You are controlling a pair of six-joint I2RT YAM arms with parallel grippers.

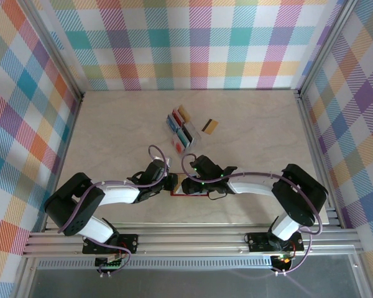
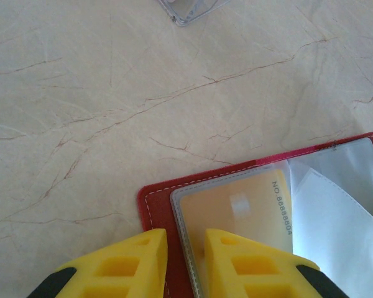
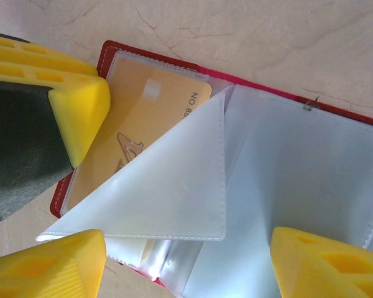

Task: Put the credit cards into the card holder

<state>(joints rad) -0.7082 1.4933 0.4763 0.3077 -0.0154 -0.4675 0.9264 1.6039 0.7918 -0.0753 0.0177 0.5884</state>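
**Open card holder lies crosswise between the two wrists**

The card holder (image 1: 188, 186) lies open and flat on the table (image 1: 112, 136), near the front edge and midway between the arms. Its long axis runs left to right. A gold card (image 2: 236, 211) sits in the clear sleeve at its left end. The card's short edge follows the holder's long red edge, so the card lies across the holder. In the right wrist view another clear sleeve (image 3: 168, 186) is folded up at a slant over part of that card.

Both arms are bent at the elbow, with forearms reaching inward and low so the wrists meet over the holder. The left gripper (image 2: 185, 239) stands narrow and straddles the holder's red end edge. One finger (image 3: 87, 118) rests on the gold card's sleeve and the other is just outside the edge. I cannot tell whether they pinch the cover. The right gripper (image 3: 186, 248) stands wide over the sleeves and holds nothing.

Farther back, a clear rack (image 1: 179, 127) holds more cards. A gold card with a dark stripe (image 1: 210, 126) lies just beside it.
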